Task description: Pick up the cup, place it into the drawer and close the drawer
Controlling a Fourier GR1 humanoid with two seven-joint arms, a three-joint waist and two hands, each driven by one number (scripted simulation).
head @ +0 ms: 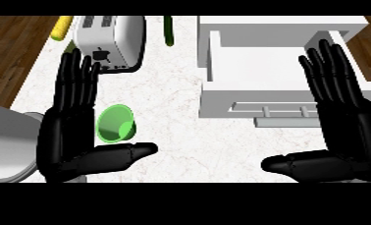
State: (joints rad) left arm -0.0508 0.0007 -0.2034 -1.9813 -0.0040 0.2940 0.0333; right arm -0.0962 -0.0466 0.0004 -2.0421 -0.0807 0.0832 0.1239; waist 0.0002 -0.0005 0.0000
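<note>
Cup point(116, 123) stood upright beside my flat, empty left hand point(69, 135); a clumsy scoop could knock it away. Right hand point(337, 121), also spread and empty, hovered over the open drawer point(253, 62), where I judged it might block the drop.

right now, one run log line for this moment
stage: pre-grasp | green cup: on counter, beside left hand | drawer: open | left hand: open | right hand: open

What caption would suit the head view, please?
Open black hands flank an upright green plastic cup before the open white drawer.
</note>
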